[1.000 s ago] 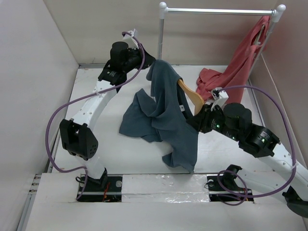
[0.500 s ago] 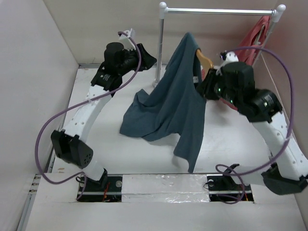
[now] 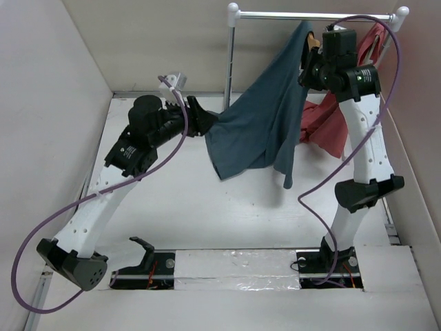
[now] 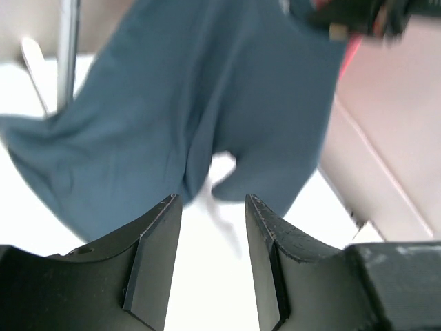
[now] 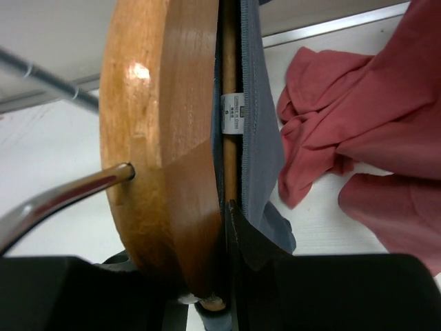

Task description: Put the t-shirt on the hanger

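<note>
The right gripper (image 3: 311, 69) has raised the wooden hanger (image 5: 158, 138) up near the white rail (image 3: 310, 15), clamped on it; the slate-blue t-shirt (image 3: 262, 124) drapes from it (label (image 5: 233, 114) showing). The left gripper (image 4: 210, 201), jaws parted, is empty near its edge.

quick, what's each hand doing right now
left hand: open, holding nothing
right hand: closed on the hanger, which carries the t-shirt
</note>
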Controlling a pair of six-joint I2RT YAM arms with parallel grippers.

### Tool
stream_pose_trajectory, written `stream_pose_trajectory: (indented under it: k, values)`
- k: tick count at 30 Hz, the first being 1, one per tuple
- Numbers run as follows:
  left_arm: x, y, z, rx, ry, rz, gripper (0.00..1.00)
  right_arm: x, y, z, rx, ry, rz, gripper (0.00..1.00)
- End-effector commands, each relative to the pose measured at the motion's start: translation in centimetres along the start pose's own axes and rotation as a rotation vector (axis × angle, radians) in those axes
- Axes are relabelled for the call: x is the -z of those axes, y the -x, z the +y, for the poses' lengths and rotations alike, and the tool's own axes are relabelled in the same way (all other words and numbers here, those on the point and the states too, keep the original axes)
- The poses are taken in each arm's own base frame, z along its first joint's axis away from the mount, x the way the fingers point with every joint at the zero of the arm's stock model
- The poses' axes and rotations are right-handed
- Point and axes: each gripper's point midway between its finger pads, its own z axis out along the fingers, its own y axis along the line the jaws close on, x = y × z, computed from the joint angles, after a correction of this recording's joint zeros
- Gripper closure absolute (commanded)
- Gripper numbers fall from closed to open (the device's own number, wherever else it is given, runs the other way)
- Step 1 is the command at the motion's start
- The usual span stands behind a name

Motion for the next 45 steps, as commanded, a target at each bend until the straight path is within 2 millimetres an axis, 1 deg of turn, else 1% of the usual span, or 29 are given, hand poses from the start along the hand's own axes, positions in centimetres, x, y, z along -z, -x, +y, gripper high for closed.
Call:
stream_pose_trajectory:
  k: [1,2,3,4,6,7,8,9,10,11,12,13,17,18,21,22,23,24,27,29,30,34,36,37,38,41,42,43,45]
  values:
    - [1.2,-1.6,-0.2,-0.025,0.009,0.024,0.62,1.2,5.2,-1.4,-0.055,-0.027,-0.161,1.0]
    - [1.4,-1.9,-0.2,-0.021,0.01,0.03,0.62,0.3,5.3,-1.7,-0.079,-0.038,-0.161,1.0]
    - [1.9,-2.1,-0.8,-0.025,-0.009,0.028,0.62,0.1,5.8,-2.0,-0.093,-0.043,-0.176,1.0]
    - [2.0,-3.0,-1.1,-0.026,-0.023,0.048,0.62,-0.4,6.6,-3.0,-0.115,-0.065,-0.203,1.0]
    - [2.5,-3.4,-1.6,-0.027,-0.043,0.053,0.62,-1.4,7.0,-4.1,-0.158,-0.085,-0.211,1.0]
    - [2.6,-4.1,-1.4,-0.024,-0.042,0.066,0.62,-1.8,7.8,-5.0,-0.181,-0.093,-0.233,1.0]
    - [2.7,-4.5,-1.6,-0.028,-0.049,0.076,0.62,-2.0,8.2,-4.8,-0.191,-0.086,-0.251,1.0]
    - [2.9,-4.6,-1.6,-0.027,-0.047,0.077,0.62,-2.3,8.6,-5.3,-0.202,-0.093,-0.264,1.0]
    - [3.0,-5.2,-1.6,-0.027,-0.048,0.092,0.62,-2.2,9.5,-5.1,-0.213,-0.08,-0.299,1.0]
    - [3.1,-5.4,-1.5,-0.027,-0.047,0.095,0.62,-2.3,10.2,-5.3,-0.225,-0.079,-0.321,1.0]
    - [3.2,-5.4,-1.5,-0.027,-0.047,0.095,0.62,-3.0,10.4,-5.9,-0.235,-0.087,-0.321,1.0]
    - [3.3,-5.5,-1.6,-0.026,-0.049,0.101,0.62,-2.7,11.5,-6.0,-0.248,-0.075,-0.353,1.0]
    - [3.5,-5.8,-1.3,-0.03,-0.035,0.106,0.62,-4.0,13.3,-7.2,-0.293,-0.049,-0.399,1.0]
    - [3.5,-5.7,-1.3,-0.029,-0.036,0.107,0.62,-4.2,13.6,-7.7,-0.301,-0.053,-0.409,1.0]
    - [3.2,-6.1,-1.4,-0.013,-0.045,0.116,0.63,-5.6,14.2,-7.8,-0.325,-0.034,-0.426,1.0]
    - [3.2,-6.3,-1.4,-0.01,-0.048,0.12,0.63,-6.1,14.5,-8.2,-0.334,-0.028,-0.434,1.0]
    - [3.1,-6.1,-1.5,-0.008,-0.054,0.116,0.63,-7.4,14.1,-8.3,-0.339,-0.029,-0.422,1.0]
    - [2.9,-6.3,-1.4,-0.003,-0.051,0.123,0.63,-7.7,14.6,-8.6,-0.348,-0.028,-0.435,1.0]
    - [2.6,-6.4,-1.3,0.003,-0.045,0.124,0.63,-9.2,15.0,-8.0,-0.363,0.019,-0.449,1.0]
    - [2.4,-6.5,-1.1,0.011,-0.037,0.122,0.63,-9.1,16.1,-6.9,-0.37,0.061,-0.492,1.0]
    - [2.2,-6.6,-1.0,0.015,-0.034,0.125,0.63,-9.2,16.4,-6.8,-0.379,0.068,-0.505,1.0]
    - [1.9,-6.3,-0.8,0.015,-0.017,0.124,0.63,-7.8,18.8,-6.2,-0.403,0.113,-0.601,1.0]
    - [1.5,-6.2,-0.5,0.015,-0.005,0.121,0.63,-8.3,19.0,-6.5,-0.418,0.12,-0.608,1.0]
    - [1.4,-6.0,-0.6,0.014,-0.005,0.117,0.63,-9.8,18.2,-6.7,-0.426,0.116,-0.579,1.0]
    - [1.3,-6.0,-0.5,0.014,-0.004,0.116,0.63,-10.6,17.8,-7.5,-0.436,0.1,-0.562,1.0]
    - [1.0,-6.0,-0.4,0.021,0.0,0.117,0.63,-12.7,15.6,-7.8,-0.429,0.073,-0.5,1.0]
    - [0.8,-6.0,-0.3,0.024,0.003,0.116,0.63,-14.5,13.8,-8.8,-0.421,0.025,-0.458,1.0]
    - [0.8,-5.9,-0.2,0.022,0.009,0.111,0.63,-14.8,13.6,-8.4,-0.415,0.034,-0.461,1.0]
    - [0.4,-6.1,0.1,0.024,0.024,0.116,0.63,-15.9,12.3,-8.7,-0.418,0.025,-0.433,1.0]
